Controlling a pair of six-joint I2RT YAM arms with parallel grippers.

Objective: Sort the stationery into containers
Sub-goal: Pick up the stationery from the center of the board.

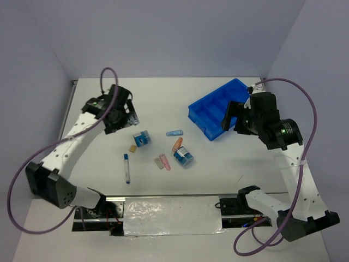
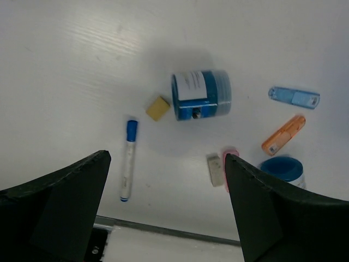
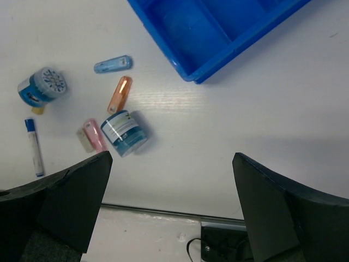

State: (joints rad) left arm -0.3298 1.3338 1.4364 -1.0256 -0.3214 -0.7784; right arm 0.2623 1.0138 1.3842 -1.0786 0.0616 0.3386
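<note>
Black fingers (image 2: 60, 207) of our left gripper (image 2: 166, 158) fill the lower corners of its wrist view. They are spread wide with nothing between them, and hang above the table (image 1: 245, 164) at the far left of the loose stationery. Our right gripper (image 1: 232, 115) is just as wide and empty, raised over the near right edge of the blue tray (image 1: 198, 121), which sits at the far right.

Every item lies on the table, left of the tray and nearer.
- One blue box (image 1: 142, 138) lies on its side, with the tan eraser (image 1: 132, 148) just beside it.
- Nearer us is the blue-white pen (image 1: 127, 168), its cap close to the eraser.
- Between that box and the tray lies the blue piece (image 1: 174, 132), with the orange piece (image 1: 177, 144) near it.
- Close beside the orange piece is the second blue box (image 1: 184, 157).
- Just left of that box, the pink piece (image 1: 166, 162) and grey piece (image 1: 159, 162) lie side by side.
</note>
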